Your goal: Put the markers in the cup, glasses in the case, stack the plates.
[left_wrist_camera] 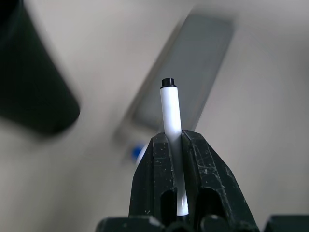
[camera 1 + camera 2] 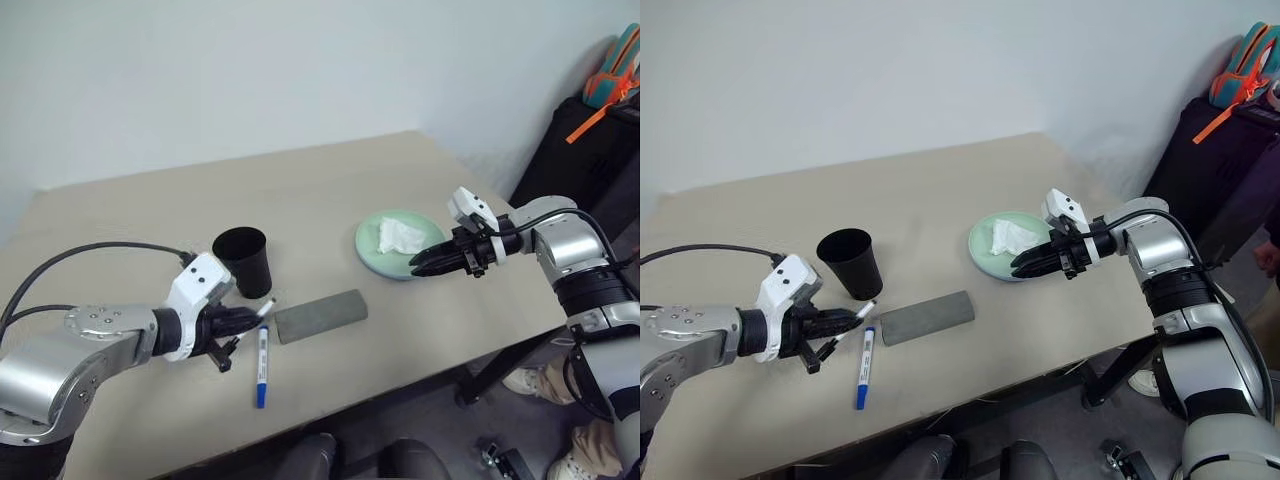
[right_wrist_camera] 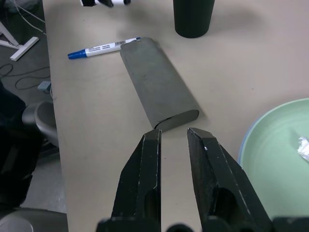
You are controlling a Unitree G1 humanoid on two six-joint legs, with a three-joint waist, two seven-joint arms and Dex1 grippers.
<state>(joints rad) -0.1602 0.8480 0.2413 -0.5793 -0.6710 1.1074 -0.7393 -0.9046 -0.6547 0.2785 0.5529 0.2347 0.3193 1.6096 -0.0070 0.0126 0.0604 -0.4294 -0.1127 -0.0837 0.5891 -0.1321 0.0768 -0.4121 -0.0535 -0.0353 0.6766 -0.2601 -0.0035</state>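
Observation:
My left gripper (image 2: 243,322) is shut on the short white marker (image 1: 170,113), whose black-capped end (image 2: 266,307) sticks out past the fingertips, lifted just off the table beside the black cup (image 2: 243,260). The blue-capped marker (image 2: 262,365) lies flat on the table below that gripper. The grey case (image 2: 320,315) lies closed between cup and plates. The mint green plate (image 2: 372,250) rests on a light blue one, whose rim (image 3: 242,145) peeks out. My right gripper (image 2: 418,268) hovers at the plates' near rim, its fingers slightly apart and empty. The glasses are out of view.
A crumpled white tissue (image 2: 400,236) lies on the green plate. The table's right edge runs just behind my right arm. Dark luggage (image 2: 570,150) with an orange-and-teal bag (image 2: 615,70) stands at the far right. A person's shoes (image 2: 525,382) show beneath the table.

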